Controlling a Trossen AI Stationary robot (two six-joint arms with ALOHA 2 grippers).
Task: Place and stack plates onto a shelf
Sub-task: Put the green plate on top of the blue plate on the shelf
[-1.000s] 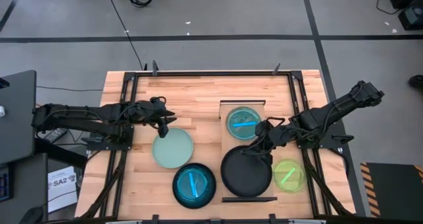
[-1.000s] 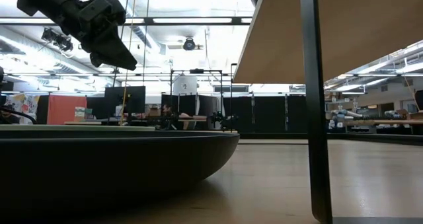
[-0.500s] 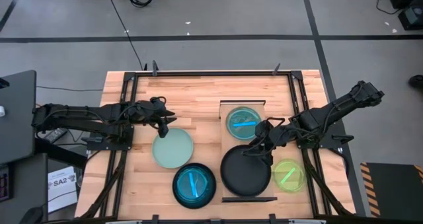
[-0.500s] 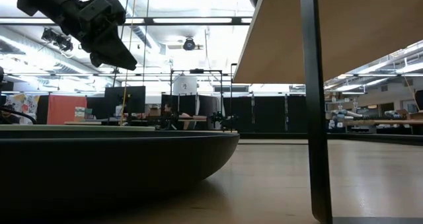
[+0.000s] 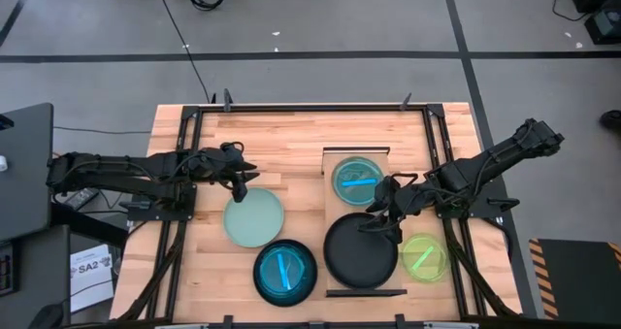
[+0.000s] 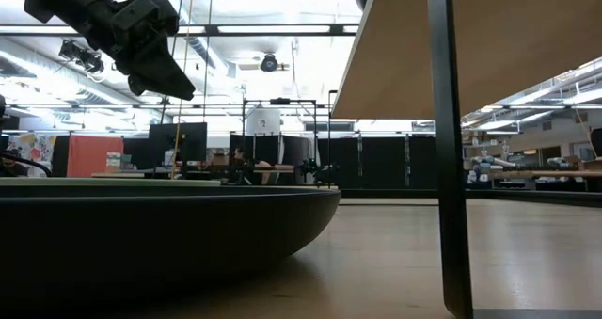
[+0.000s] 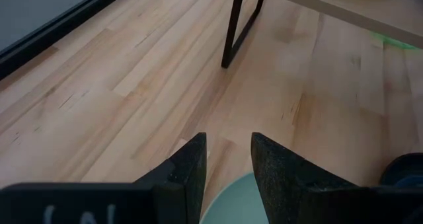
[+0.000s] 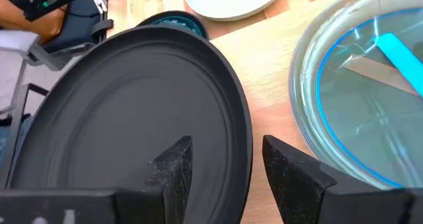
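Pale wood shelf (image 5: 361, 198) holds black plate (image 5: 361, 252); right fingers (image 8: 228, 168) apart, empty; left fingers (image 7: 228, 168) parted, empty.

Wood, matt black, and see-through plastic.
The table (image 5: 291, 145) is pale wood in glued strips, smooth with a soft sheen, and the shelf (image 8: 264, 39) looks like the same light wood on thin dark metal legs (image 7: 236, 26). The big black plate (image 8: 119, 118) is matt, with faint ridged rings. The clear plate (image 8: 360, 112) is glossy, see-through plastic with a blue tint. The mint plate (image 5: 254, 217) looks smooth and dull. The right gripper's fingers (image 8: 175, 168) have a rough, grainy black surface.
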